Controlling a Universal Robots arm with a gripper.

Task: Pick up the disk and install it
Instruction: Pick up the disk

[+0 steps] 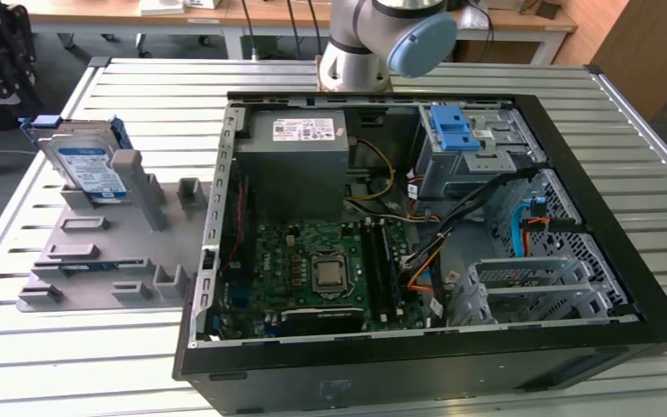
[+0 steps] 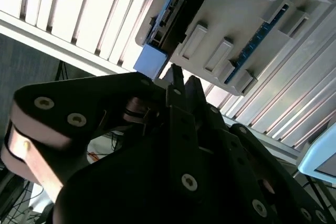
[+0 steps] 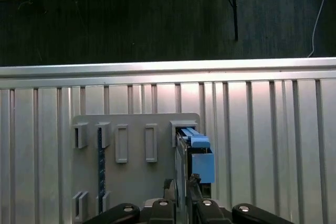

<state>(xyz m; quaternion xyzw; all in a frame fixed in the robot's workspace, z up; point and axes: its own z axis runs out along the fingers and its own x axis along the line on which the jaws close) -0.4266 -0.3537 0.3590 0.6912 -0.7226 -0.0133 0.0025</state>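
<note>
The task is at its very start, with neither step done. The disk (image 1: 86, 163), a flat rectangular silver metal hard drive with a white-and-blue label and a blue plastic carrier frame, stands upright on its edge. It sits in a slot at the far corner of a flat grey plastic fixture plate with raised holders (image 1: 93, 254). That plate lies on the slatted aluminium bench (image 1: 450, 74), close to the bench edge on the exterior view's left and beside the large open black computer case (image 1: 597, 161). Nothing touches the disk in the exterior view, so I judge it not yet picked up.

The black two-fingered end effector (image 2: 184, 80) appears in both wrist views, pointing toward the fixture plate. In the first wrist view it (image 3: 182, 188) lines up with the disk's thin top edge (image 3: 182, 148), which runs between the fingers as seen from there. That suggests it is aligned over the disk and close to it. In the second wrist view the fingers (image 2: 175, 76) stand slightly parted, with a narrow sliver of light between the tips, and they hold nothing.

Inside the case, the grey metal drive cage with a blue plastic ridged bracket (image 1: 464, 130) sits near the far corner. The silver arm (image 1: 368, 39) rises from the bench's far edge behind the case. No disk has reached the case, so both picking up and installing are left to do.
</note>
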